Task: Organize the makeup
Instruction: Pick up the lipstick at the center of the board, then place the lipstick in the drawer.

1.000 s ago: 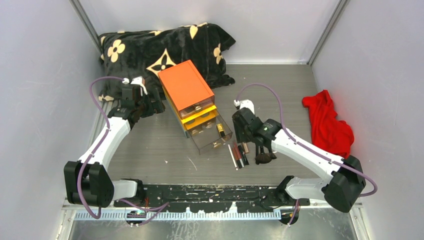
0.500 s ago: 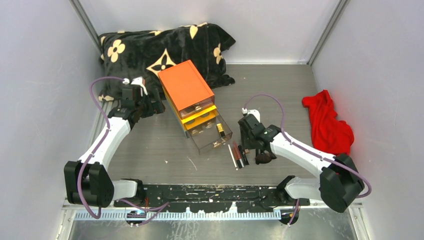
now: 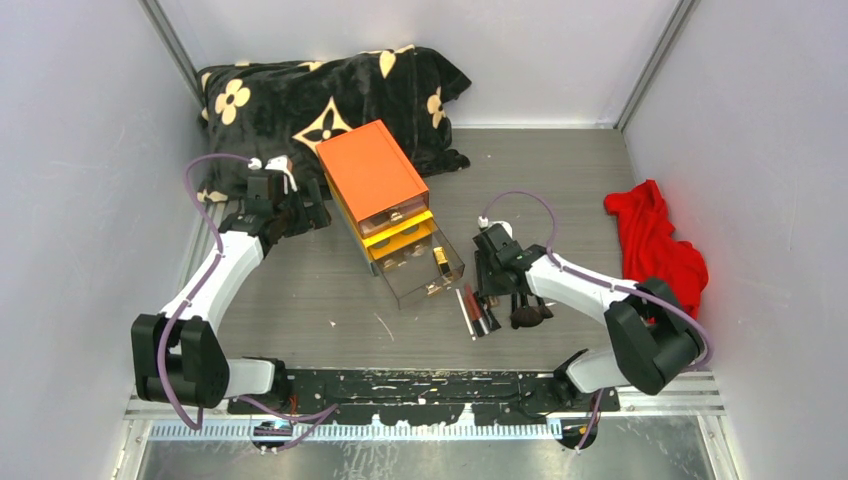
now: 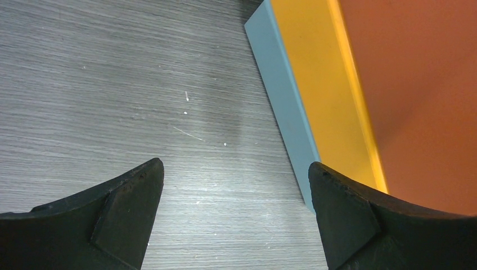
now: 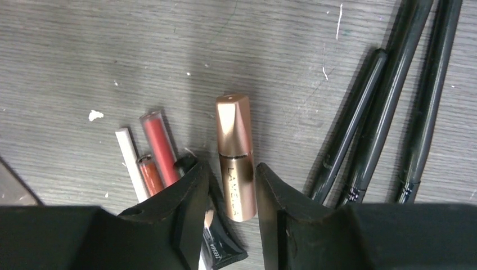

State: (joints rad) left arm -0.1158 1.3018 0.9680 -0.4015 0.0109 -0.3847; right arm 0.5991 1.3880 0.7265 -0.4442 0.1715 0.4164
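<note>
The makeup lies in a loose group on the table in front of the drawer box: thin red tubes (image 5: pixel 159 147), a white stick (image 5: pixel 130 163), a gold tube (image 5: pixel 234 146) and three slim black brush handles (image 5: pixel 382 107). The top view shows the tubes (image 3: pixel 478 312) and the brush heads (image 3: pixel 530 312). My right gripper (image 5: pixel 232 169) is low over them and narrowly open. Its fingers straddle the gold tube, with a small gap on the left side. A black tube (image 5: pixel 225 247) lies under the left finger. My left gripper (image 4: pixel 236 174) is open and empty beside the box (image 4: pixel 332 84). No pink palette shows.
The orange-topped box (image 3: pixel 372 170) has its lowest clear drawer (image 3: pixel 425 272) pulled out toward the makeup. A black flower-print blanket (image 3: pixel 300 95) lies at the back left. A red cloth (image 3: pixel 655 250) lies at the right. Grey walls enclose the table.
My right gripper has moved down and toward the tubes and now has its fingers on either side of the gold tube. The left arm has hardly moved.
</note>
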